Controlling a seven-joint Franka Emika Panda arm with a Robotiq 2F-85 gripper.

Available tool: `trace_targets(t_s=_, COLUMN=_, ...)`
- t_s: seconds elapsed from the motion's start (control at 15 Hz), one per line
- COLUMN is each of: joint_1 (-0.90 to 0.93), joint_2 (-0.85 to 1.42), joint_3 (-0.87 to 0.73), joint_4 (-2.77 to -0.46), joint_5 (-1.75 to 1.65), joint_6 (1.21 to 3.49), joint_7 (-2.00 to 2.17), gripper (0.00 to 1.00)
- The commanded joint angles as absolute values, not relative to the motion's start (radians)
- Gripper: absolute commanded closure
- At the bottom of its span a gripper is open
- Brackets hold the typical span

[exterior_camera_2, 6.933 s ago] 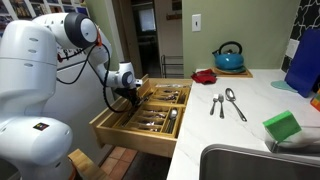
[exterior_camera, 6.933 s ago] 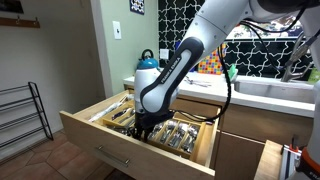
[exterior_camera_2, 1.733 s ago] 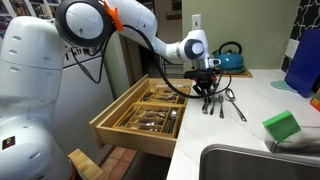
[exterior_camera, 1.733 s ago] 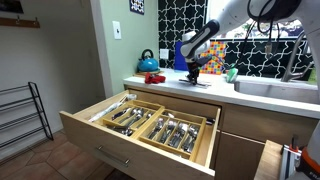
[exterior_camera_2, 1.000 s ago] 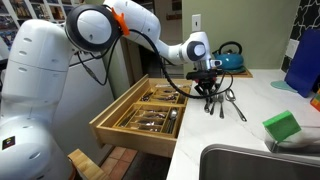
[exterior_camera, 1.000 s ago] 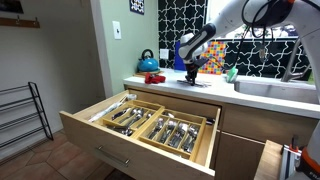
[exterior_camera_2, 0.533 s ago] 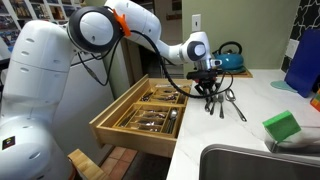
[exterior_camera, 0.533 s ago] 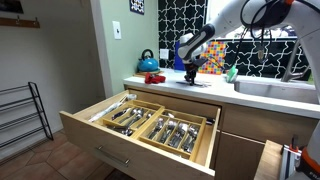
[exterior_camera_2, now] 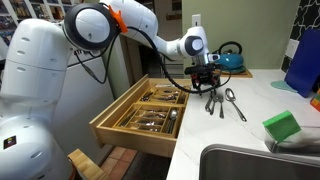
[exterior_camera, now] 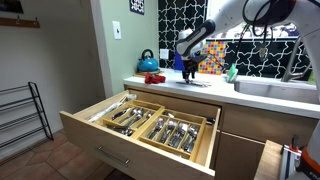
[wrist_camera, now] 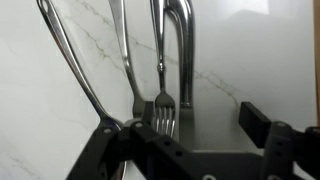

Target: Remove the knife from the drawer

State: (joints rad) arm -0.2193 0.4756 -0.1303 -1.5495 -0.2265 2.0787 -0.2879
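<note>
One drawer (exterior_camera: 120, 148), open, dividers full. On the table (exterior_camera_2: 255, 95) above it I count four cutlery pieces (wrist_camera: 163, 105) — my fingers (wrist_camera: 257, 122) hang over them, apart, holding nothing.

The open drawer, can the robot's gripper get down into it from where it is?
Probably yes. The drawer is pulled wide open with nothing covering its top, and the open gripper hangs over the cutlery on the counter just beside it, with nothing between them.

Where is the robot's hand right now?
In an exterior view the hand hangs open over the white counter, just above the loose cutlery, with the blue kettle farther back by the wall.
</note>
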Motion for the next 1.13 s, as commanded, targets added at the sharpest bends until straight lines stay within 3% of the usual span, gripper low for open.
trace_targets(t_s=0.0, joint_1=-0.193, joint_2=0.347, joint_3=-0.111, joint_4=-1.630, joint_5=-0.188, joint_6=1.979, joint_7=-0.260, gripper=0.00)
trace_targets(t_s=0.33, joint_1=-0.110, joint_2=0.201, joint_3=-0.039, joint_4=-1.705, joint_5=-0.096, joint_6=1.825, joint_7=-0.191, gripper=0.00)
trace_targets(t_s=1.07, joint_1=0.033, joint_2=0.120, joint_3=0.043, joint_4=-1.739, joint_5=-0.042, joint_6=1.819, joint_7=0.016, gripper=0.00)
